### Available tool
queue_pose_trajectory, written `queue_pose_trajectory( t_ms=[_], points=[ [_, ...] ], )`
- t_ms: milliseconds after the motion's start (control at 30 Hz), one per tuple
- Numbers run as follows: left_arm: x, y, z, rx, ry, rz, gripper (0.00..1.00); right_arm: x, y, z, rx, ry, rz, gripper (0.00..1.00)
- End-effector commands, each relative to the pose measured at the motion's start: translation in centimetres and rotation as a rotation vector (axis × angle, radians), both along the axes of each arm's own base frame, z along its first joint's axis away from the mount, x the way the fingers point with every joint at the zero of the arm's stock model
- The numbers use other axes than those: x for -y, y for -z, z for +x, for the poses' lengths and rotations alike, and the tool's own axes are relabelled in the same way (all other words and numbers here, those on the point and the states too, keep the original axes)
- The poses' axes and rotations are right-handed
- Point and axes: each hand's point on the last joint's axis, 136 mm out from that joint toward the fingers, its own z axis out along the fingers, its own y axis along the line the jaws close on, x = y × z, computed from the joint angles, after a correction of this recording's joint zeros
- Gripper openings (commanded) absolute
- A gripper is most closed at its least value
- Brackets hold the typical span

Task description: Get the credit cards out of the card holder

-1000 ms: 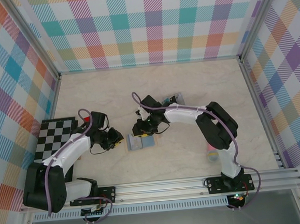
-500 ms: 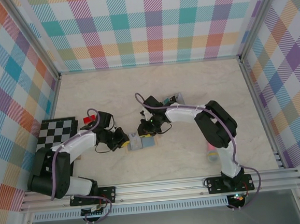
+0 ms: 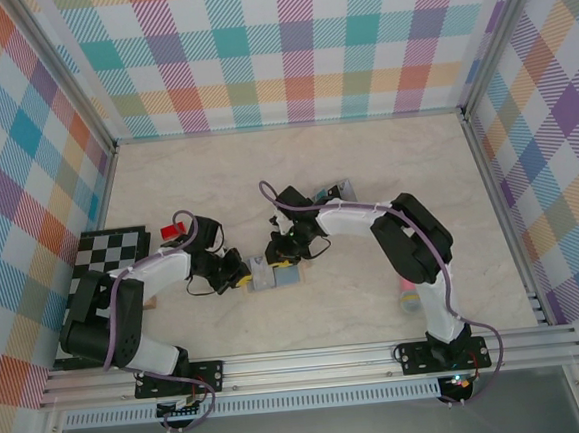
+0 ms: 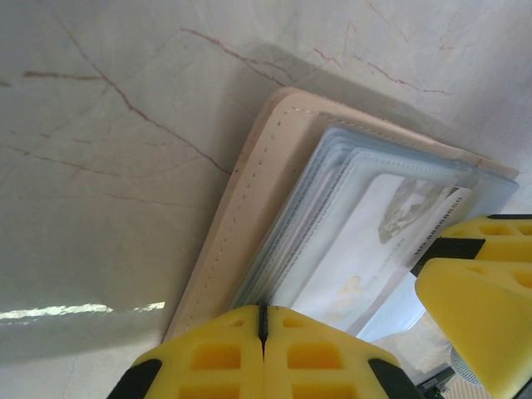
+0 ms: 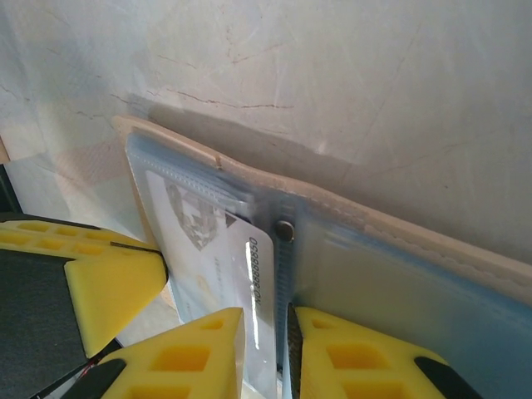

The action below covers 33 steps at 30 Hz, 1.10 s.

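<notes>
**A:** Marbled pale tabletop inside plaid walls, seen from above. Where is the card holder?

**B:** It lies open and flat near the middle, between the two arms. The left gripper meets its left end, and the right gripper comes down on it from the far side. A small red object lies well apart to the left, just beside the checkered board.

**A:** And the left wrist camera?

**B:** Those jaws are pressed together with nothing between them, and their tips sit at the holder's near edge. The holder runs diagonally, from lower left to upper right. It has a stitched tan border, then a stack of clear blue-grey sleeves. A pale card with faint print sits in the top sleeve. One yellow finger of the right gripper shows at the right.

**A:** The right wrist camera?

**B:** Those jaws are still part open and straddle the pale card's near edge, just beside the small stud. The card's long axis points straight at the jaws.

**A:** So which arm is placed to pull?

**B:** The right one, I judge. It is already at the card, and a pull back along that axis should slide it out of the sleeve. The left tips look placed to pin the leather, because the thin, light holder could otherwise drag along.
</notes>
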Motion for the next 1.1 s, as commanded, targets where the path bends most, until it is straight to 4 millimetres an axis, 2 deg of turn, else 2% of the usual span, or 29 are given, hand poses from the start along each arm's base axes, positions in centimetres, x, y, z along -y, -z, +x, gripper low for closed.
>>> queue_pose_trajectory(
  t_ms=[0, 233, 500, 667, 800, 967, 1067],
  points=[
    [-0.9, 1.6, -0.7, -0.046, -0.007, 0.073, 0.05, -0.5, 0.4, -0.4, -0.018, -0.028, 0.004, 0.22],
    [-1.1, 1.7, -0.9, -0.052, -0.008, 0.087, 0.05, -0.7, 0.8, -0.6, -0.033, -0.039, 0.012, 0.21],
    [-1.4, 1.7, -0.9, -0.053, -0.01, 0.1, 0.05, -0.5, 0.5, -0.4, -0.014, -0.038, 0.004, 0.1],
    [-1.4, 1.7, -1.0, -0.055, -0.008, 0.104, 0.04, 1.6, 0.6, 0.0, 0.014, -0.024, -0.105, 0.02],
    [-1.4, 1.8, -1.1, -0.056, -0.005, 0.104, 0.04, 3.0, 0.0, 0.0, 0.024, -0.019, -0.112, 0.0],
    [-1.2, 1.5, -0.8, -0.043, -0.01, 0.089, 0.04, 4.3, -1.3, 0.0, 0.043, -0.001, -0.086, 0.0],
    [-0.9, 1.0, -0.4, -0.026, -0.012, 0.068, 0.05, 4.7, -2.8, 0.2, 0.064, 0.004, -0.038, 0.0]
  ],
)
